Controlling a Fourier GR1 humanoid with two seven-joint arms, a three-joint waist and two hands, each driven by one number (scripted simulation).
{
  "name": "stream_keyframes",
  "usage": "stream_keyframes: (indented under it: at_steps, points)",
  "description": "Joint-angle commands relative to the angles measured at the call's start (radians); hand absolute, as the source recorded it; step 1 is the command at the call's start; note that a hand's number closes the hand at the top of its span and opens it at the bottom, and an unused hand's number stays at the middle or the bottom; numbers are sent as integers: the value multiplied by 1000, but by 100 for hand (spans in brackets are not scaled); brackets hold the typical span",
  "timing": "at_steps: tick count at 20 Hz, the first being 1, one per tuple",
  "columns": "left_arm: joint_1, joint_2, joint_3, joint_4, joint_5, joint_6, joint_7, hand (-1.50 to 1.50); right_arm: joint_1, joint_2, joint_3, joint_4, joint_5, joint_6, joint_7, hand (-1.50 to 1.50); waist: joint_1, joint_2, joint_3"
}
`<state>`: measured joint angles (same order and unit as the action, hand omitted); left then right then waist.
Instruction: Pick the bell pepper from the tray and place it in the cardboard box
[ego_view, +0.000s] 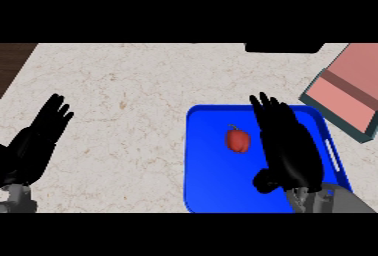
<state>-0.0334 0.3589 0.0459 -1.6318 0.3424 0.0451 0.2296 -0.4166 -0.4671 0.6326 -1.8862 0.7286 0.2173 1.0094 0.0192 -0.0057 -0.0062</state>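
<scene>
A small red bell pepper (238, 140) with a short stem lies on the blue tray (214, 190), a little left of the tray's middle. My right hand (288, 145) hovers over the tray just right of the pepper, fingers straight and pointing away, not touching it. At the far right stands the cardboard box (347, 92), with pinkish flaps and a teal rim, partly cut off by the view's edge. My left hand (37, 140) rests open at the left edge, fingers up, far from the tray.
The tray lies on a beige speckled counter (125, 100). A dark object (284, 47) sits at the counter's far edge, above the tray. A strip of brown wood (13, 60) shows at the top left corner.
</scene>
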Motion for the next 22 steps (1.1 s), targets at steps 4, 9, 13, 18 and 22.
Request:
stream_keyframes:
  at_steps: [4,9,13,18,22]
  points:
    - [-18,-1,7,33,-14,-11,-6,0,-170,257,-8,152,-53,195,271,-150,-5,6,4]
    - [18,-10,24,17,7,-28,-13,0,-125,271,-32,155,-53,233,289,-150,-16,3,5]
    - [-3,19,47,30,8,-45,-2,0,-173,338,-53,200,-38,272,334,-150,-13,3,5]
    - [-16,-5,47,15,0,-24,12,0,-148,345,-79,227,-7,280,280,-150,-16,4,5]
    - [-18,-27,46,44,-21,-39,-23,0,-81,357,-49,171,59,272,233,-150,-21,4,6]
